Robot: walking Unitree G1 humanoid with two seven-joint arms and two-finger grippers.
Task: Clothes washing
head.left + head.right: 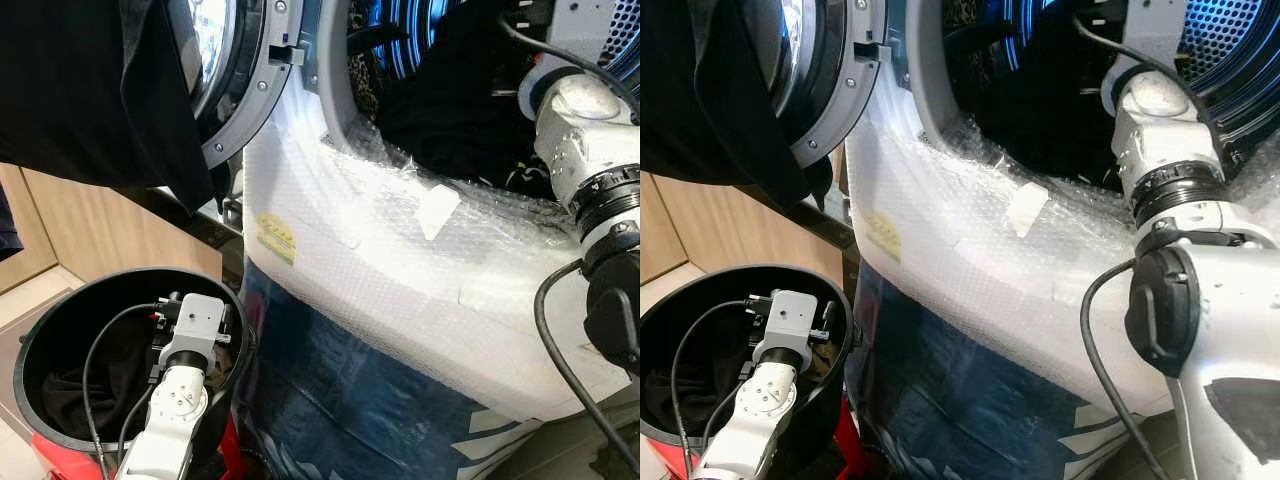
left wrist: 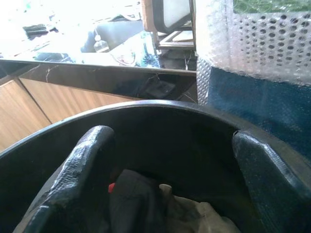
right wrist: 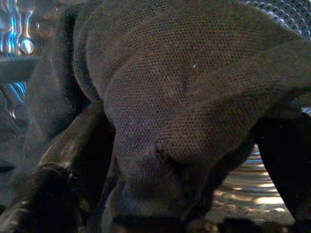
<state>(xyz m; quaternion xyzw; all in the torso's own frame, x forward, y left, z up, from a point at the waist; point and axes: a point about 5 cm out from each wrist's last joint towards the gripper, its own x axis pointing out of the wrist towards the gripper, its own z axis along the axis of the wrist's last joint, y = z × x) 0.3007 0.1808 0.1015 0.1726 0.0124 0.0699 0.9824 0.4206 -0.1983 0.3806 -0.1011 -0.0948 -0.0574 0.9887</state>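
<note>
Our right gripper (image 3: 160, 160) is open around dark cloth (image 3: 194, 87) inside the drum (image 1: 420, 40), upper right (soft, floppy, grab a fold). Left gripper (image 2: 170, 184) gapes wide over the bin (image 1: 60, 320), lower left.

We've got dark clothes (image 2: 141, 194) lying in the black bin (image 1: 60, 330), right under our left gripper (image 2: 165, 184).
</note>
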